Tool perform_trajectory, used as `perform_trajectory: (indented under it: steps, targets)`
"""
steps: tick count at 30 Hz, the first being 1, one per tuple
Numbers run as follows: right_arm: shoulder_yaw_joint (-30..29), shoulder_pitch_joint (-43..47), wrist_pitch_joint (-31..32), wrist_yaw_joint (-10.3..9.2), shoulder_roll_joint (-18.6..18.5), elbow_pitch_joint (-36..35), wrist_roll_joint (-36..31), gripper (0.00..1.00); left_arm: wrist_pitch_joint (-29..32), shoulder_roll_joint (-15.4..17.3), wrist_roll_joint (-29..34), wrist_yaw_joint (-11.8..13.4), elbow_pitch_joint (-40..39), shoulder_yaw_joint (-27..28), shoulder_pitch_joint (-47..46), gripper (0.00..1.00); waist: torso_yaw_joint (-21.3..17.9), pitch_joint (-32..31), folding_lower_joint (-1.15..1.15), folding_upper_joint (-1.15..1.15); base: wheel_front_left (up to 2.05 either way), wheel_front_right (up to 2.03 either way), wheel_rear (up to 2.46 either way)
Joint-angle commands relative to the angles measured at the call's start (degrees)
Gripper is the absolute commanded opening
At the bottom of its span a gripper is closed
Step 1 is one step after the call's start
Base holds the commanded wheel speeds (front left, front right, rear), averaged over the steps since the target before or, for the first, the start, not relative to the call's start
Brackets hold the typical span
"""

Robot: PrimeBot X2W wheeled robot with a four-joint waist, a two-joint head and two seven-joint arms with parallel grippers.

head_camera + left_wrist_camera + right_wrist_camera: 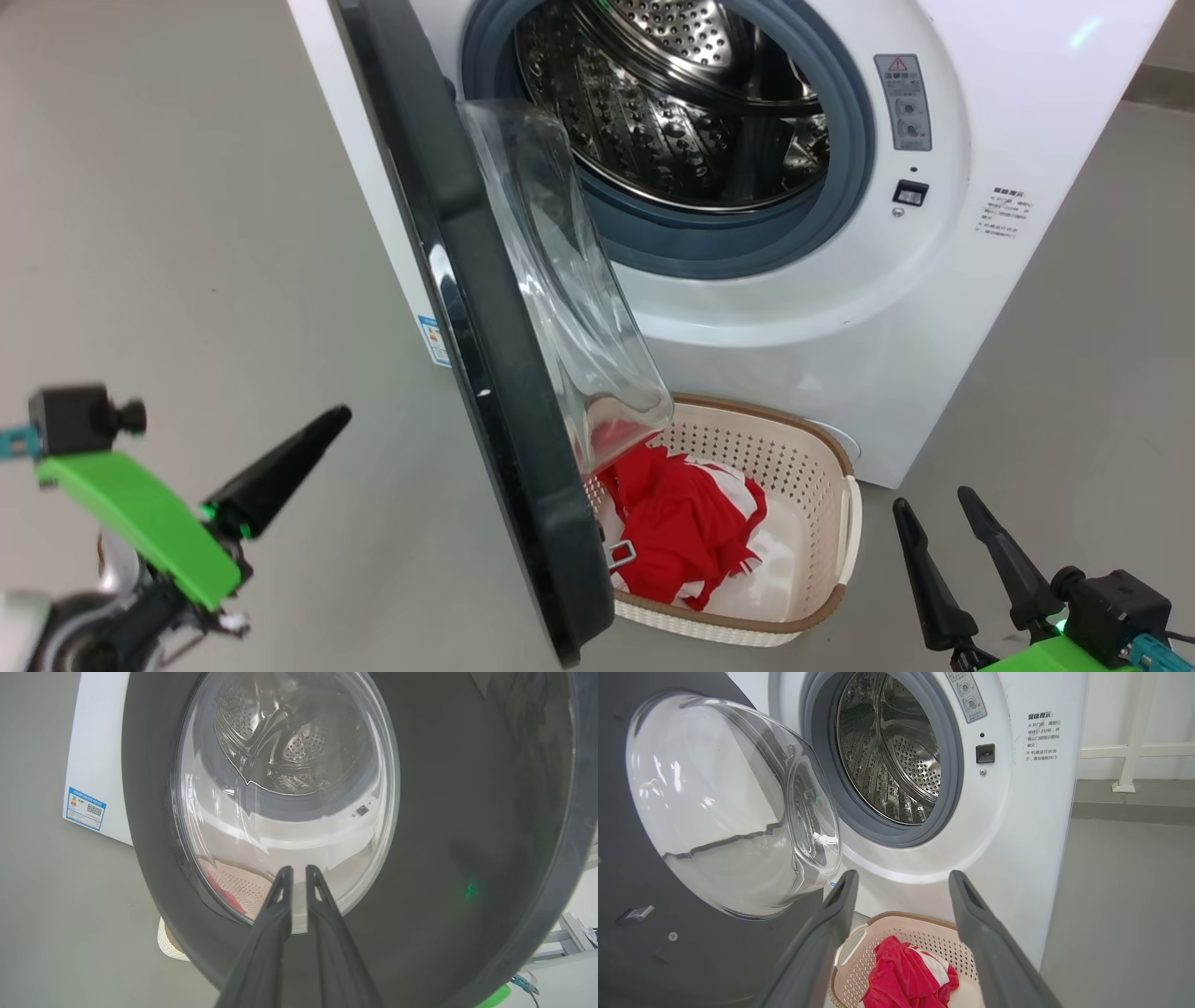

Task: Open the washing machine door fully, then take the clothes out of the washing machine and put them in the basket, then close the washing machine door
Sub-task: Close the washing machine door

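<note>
My left fingers (274,905) are barely parted, empty, facing the open door (467,812); my right fingers (831,924) gape wide, empty, near clothes (906,975) in the basket (859,970).

You can read one block: the printed notice (1042,737) on the washing machine (1036,826) front, right of the drum opening. Its header is 温馨提示. Two ※ lines follow: 开门前,请耐心等待1~2分钟,并确认门锁指示图标熄灭, then 机器运行状态下,请勿强制开门. On the grey sticker (902,101) beside the door ring you'll see a red warning triangle with an exclamation mark and two round pictograms, but the small print is unreadable. The blue label (84,808), low on the machine's front, shows a QR code and coloured bars. Its wording is too small to read.
</note>
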Motion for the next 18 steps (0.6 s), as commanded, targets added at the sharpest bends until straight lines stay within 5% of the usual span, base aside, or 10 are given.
perform_trajectory:
  steps: [1,5,8,9,18]
  targets:
    - [1.2,-1.1,-0.4,0.36,-0.6,-1.2,-0.4,1.00,-1.1,1.8,-0.3,-0.4,-0.7,2.8,-0.6,0.26,0.2,-0.2,0.00,0.00,0.00,0.00,0.00]
    - [1.2,-0.8,-0.4,0.36,-0.6,-1.2,-0.3,1.00,-4.4,1.1,-0.3,-0.4,0.6,2.6,2.5,0.47,0.5,-0.6,0.00,0.00,0.00,0.00,0.00]
    - [1.3,-0.7,-0.4,0.36,-0.7,-1.2,-0.3,1.00,-6.8,0.0,-1.3,-0.4,1.9,2.6,4.5,0.93,0.7,-0.6,0.00,0.00,0.00,0.00,0.00]
    - [1.3,-0.7,-0.4,0.36,-0.7,-1.2,-0.3,1.00,-7.5,-0.4,-1.7,-0.4,2.3,2.5,5.1,1.00,0.7,-0.6,0.00,0.00,0.00,0.00,0.00]
    - [1.6,-0.8,-0.4,0.36,-0.8,-1.0,-0.1,1.00,-13.8,-2.6,-4.1,-0.4,6.1,2.0,9.1,1.00,0.9,-0.7,0.00,0.00,0.00,0.00,0.00]
